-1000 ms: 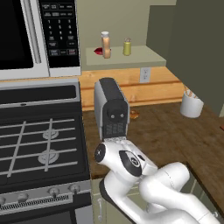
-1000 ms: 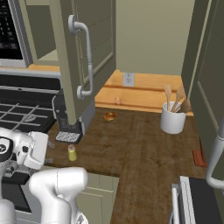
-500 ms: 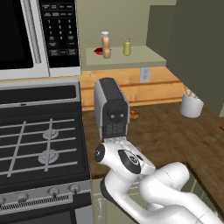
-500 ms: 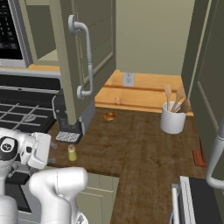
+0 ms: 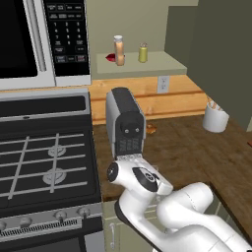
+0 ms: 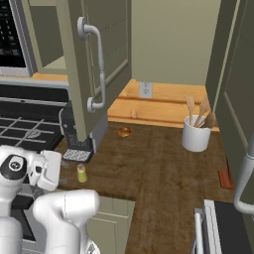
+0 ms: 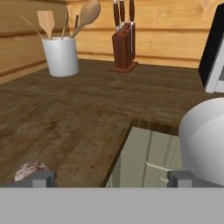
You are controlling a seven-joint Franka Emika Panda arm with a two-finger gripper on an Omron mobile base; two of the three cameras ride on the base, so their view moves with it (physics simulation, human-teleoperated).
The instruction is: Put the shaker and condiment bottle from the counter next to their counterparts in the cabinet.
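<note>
On the cabinet shelf (image 5: 162,63) the tan condiment bottle (image 5: 118,50), a small red lumpy item (image 5: 111,58) and a yellow-green shaker (image 5: 142,52) are seen unchanged from the earlier frames. The other shaker (image 6: 82,173), yellow-green with a grey top, is stood upright on the dark counter (image 6: 163,163) beside the arm. The pincer (image 7: 111,178) is held wide apart, nothing between its tips, as before.

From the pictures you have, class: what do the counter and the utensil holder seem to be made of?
The counter looks like dark stained wood, matte, with visible grain streaks. The utensil holder looks like glazed white ceramic, smooth and plain, though it could be plastic. The spoons in it look like pale wood.
</note>
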